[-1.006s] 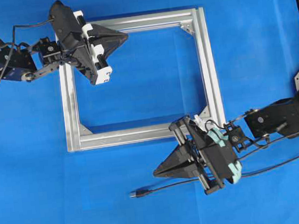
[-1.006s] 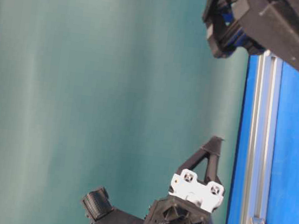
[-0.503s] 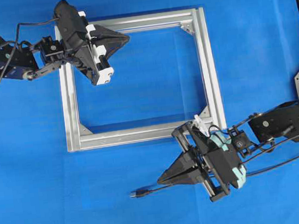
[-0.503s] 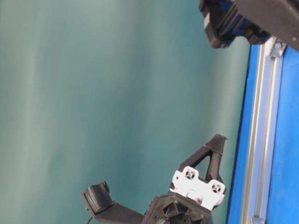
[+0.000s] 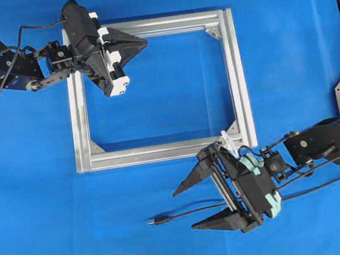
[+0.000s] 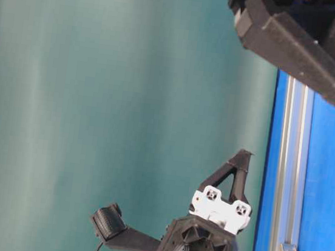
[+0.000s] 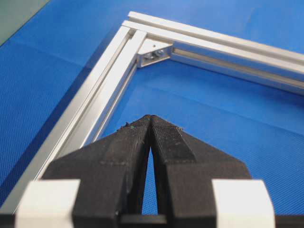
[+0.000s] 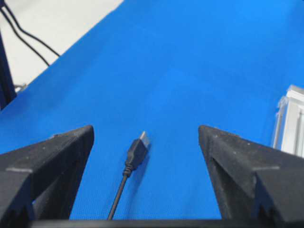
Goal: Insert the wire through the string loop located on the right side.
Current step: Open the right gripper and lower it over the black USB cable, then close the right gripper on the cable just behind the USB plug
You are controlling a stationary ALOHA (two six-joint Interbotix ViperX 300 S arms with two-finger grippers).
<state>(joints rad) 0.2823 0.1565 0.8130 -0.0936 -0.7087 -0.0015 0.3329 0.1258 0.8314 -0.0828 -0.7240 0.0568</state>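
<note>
blue mat (image 5: pixel 44 207) bears wire (image 5: pixel 185 212) between right gripper's (image 5: pixel 192 208) spread jaws.

Bare cloth (image 5: pixel 58 224) around wire (image 5: pixel 185 212)

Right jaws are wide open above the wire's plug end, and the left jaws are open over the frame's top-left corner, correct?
Not quite. The left gripper has its jaws shut, as the left wrist view shows. The right gripper does stand open over the wire.
</note>
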